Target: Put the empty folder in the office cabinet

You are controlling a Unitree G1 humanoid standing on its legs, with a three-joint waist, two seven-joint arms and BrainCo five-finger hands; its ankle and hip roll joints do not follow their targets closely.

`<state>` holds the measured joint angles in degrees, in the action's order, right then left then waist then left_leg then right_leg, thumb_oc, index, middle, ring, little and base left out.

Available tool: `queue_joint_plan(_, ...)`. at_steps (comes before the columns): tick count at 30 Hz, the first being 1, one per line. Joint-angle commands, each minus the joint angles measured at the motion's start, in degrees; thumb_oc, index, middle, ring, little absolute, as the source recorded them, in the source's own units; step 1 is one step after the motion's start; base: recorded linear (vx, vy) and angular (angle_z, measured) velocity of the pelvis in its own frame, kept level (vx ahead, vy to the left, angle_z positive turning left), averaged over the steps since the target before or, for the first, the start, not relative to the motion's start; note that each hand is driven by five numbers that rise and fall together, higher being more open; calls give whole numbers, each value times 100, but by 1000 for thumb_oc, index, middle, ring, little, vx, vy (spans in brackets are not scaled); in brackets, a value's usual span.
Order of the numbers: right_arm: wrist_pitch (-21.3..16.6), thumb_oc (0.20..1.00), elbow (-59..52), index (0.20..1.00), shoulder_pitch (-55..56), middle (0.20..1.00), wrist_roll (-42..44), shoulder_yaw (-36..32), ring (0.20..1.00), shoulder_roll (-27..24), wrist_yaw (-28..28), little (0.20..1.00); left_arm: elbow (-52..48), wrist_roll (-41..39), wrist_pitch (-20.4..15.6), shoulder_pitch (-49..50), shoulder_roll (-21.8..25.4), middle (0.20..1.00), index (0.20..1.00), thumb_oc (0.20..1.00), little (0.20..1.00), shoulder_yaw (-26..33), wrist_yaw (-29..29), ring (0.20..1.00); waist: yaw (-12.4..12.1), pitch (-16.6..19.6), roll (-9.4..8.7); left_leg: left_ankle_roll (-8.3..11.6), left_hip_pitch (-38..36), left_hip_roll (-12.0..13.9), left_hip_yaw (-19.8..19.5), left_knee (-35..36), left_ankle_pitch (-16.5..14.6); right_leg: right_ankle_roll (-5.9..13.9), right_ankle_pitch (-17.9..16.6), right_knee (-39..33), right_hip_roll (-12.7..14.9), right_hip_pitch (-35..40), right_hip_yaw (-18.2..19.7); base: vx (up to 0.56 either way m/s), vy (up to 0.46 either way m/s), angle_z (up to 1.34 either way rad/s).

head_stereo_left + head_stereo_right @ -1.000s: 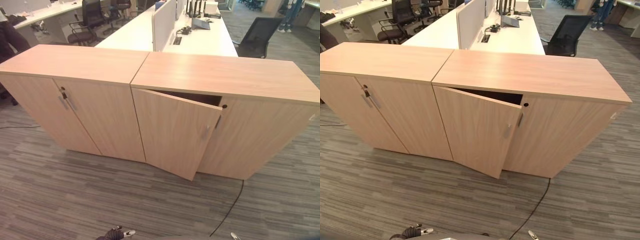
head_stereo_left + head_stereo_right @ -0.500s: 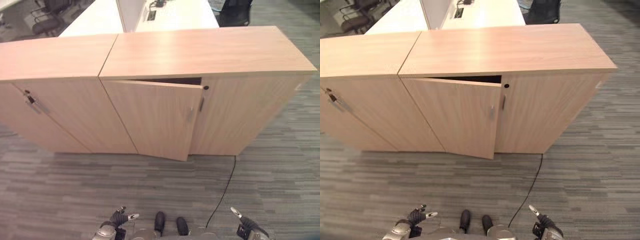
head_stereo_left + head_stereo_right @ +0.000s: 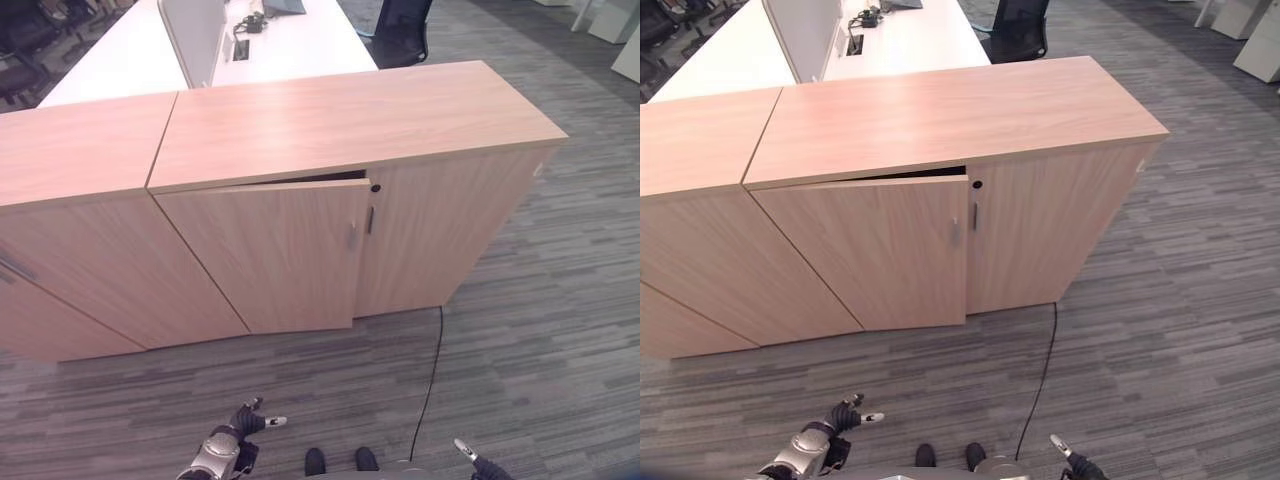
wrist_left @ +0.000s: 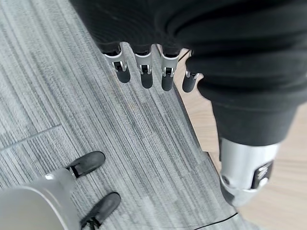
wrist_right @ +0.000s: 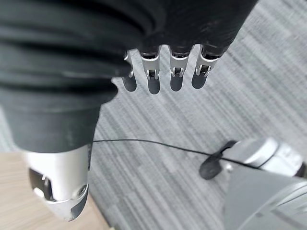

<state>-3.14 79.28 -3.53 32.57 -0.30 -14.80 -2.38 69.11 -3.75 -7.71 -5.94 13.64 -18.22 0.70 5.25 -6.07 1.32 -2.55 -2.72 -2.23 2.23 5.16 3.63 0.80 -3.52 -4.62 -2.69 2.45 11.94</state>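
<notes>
The light wood office cabinet (image 3: 350, 120) stands in front of me on grey carpet. Its left door (image 3: 265, 255) is ajar by a thin gap at the top, next to the small metal handle (image 3: 352, 237). The right door (image 3: 440, 225) is closed. My left hand (image 3: 238, 435) hangs well above the floor, well short of the cabinet, with straight fingers (image 4: 144, 74) holding nothing. My right hand (image 3: 474, 462) hangs on the other side, its fingers (image 5: 163, 74) also straight and empty.
A second cabinet (image 3: 70, 210) of the same wood adjoins on the left, doors closed. Behind them stand white desks (image 3: 110, 60) with a divider panel (image 3: 195, 30) and a black chair (image 3: 400, 35). Open carpet (image 3: 540, 330) lies to the right.
The cabinet's left door was ajar and is now slightly less so. The camera has shifted, so the whole scene sits differently. Both hands stay at about the same height.
</notes>
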Motion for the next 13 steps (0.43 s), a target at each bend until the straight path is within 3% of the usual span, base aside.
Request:
queue_joint_plan(1,-64,1000,233,1000,-178,1000,-33,8,1000,-97,-78,1000,170,60,-176,46,105,1000,1000,1000,1000,94,124,1000,-154,73,-12,92,267,-65,-92,-16,-480,572,219,201,324,-316,-640,-22,2,-78)
queue_joint_plan(4,-49,1000,256,1000,-128,1000,-5,-40,1000,-86,-69,1000,309,-58,-153,187,96,1000,1000,1000,1000,374,171,1000,-248,156,-47,99,159,-32,-5,-16,-539,563,241,107,383,-169,-710,58,-10,-90)
queue_joint_plan(8,-46,1000,278,1000,6,1000,4,-161,1000,-79,-70,1000,525,-349,-95,366,12,1000,1000,1000,1000,767,174,1000,-273,290,-104,120,-65,-2,-44,-16,-623,539,287,-38,394,103,-792,95,-31,-3)
queue_joint_plan(13,-35,1000,312,1000,118,1000,-89,-101,1000,-12,-84,1000,514,-261,-84,385,-62,1000,1000,1000,1000,669,113,1000,-257,377,-134,144,-176,24,-85,-16,-668,509,357,-38,363,223,-845,28,-15,6)
